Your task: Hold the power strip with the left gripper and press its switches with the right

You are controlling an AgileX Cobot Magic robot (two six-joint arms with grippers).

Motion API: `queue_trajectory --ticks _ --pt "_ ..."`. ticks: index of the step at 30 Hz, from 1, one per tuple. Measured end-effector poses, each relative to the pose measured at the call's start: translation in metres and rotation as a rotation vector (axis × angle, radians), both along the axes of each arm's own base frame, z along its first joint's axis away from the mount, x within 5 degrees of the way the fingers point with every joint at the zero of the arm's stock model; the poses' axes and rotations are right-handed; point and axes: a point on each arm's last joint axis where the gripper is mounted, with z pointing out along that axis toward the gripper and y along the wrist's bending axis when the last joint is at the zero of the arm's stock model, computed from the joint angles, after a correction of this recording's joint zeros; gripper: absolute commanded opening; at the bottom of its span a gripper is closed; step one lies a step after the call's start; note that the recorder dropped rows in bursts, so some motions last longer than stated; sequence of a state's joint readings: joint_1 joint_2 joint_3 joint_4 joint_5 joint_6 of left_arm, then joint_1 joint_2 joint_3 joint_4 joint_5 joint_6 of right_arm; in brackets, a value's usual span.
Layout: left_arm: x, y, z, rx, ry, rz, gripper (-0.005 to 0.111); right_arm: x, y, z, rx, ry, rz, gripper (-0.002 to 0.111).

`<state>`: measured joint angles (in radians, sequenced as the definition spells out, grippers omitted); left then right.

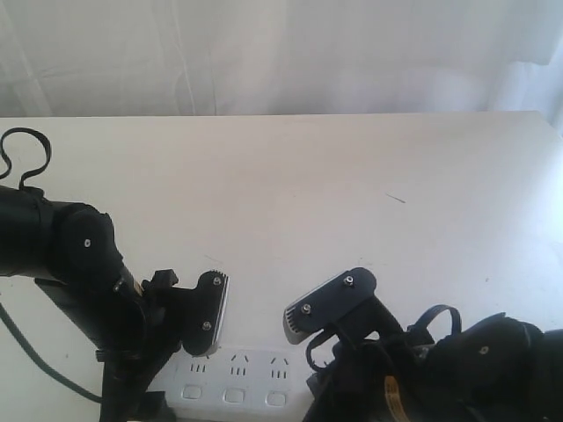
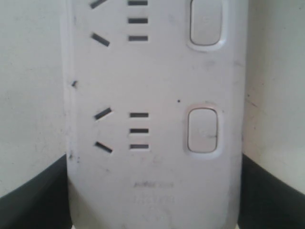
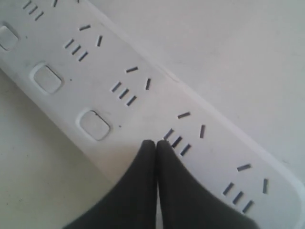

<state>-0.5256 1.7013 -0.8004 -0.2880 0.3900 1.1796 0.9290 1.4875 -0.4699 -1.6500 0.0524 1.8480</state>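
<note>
The left gripper [image 2: 154, 161] is on the left, at the near side of the table [image 1: 290, 193]. Its two black fingers [image 2: 33, 202] sit one on each long side of the power strip [image 1: 255, 380] and look to be squeezing its rounded end. So this claw is grasping the strip. I think it holds there so the strip cannot slide when a button gets pushed. Holding the sides also leaves every button free.

The power strip lies flat on the table, at the near edge, between the two arms. Its switches [image 2: 203, 130] run in a row along its near side, one by each group of holes. No plug is in any socket that shows. There is no box, bowl or tray here.

The right gripper [image 3: 155, 144] is on the right. Its fingers [image 3: 136, 191] are clenched together with nothing between them, so they make one thin tip. That is good for poking a small button. The tip hangs over the strip, just beside one switch [image 3: 94, 125]. I cannot tell if it touches the strip. I think it must line up on a switch and push down.
</note>
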Motion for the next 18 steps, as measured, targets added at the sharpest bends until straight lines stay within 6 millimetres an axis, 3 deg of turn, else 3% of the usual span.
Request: queue_trajectory --ticks 9,18 --pt "0.0002 0.0000 0.0000 -0.001 -0.002 0.002 0.000 0.0057 0.0105 -0.0059 -0.010 0.023 0.014 0.000" --pt "0.0002 0.0000 0.0000 -0.001 -0.002 0.002 0.000 0.0024 0.0101 0.0024 0.023 0.015 0.040 0.000"
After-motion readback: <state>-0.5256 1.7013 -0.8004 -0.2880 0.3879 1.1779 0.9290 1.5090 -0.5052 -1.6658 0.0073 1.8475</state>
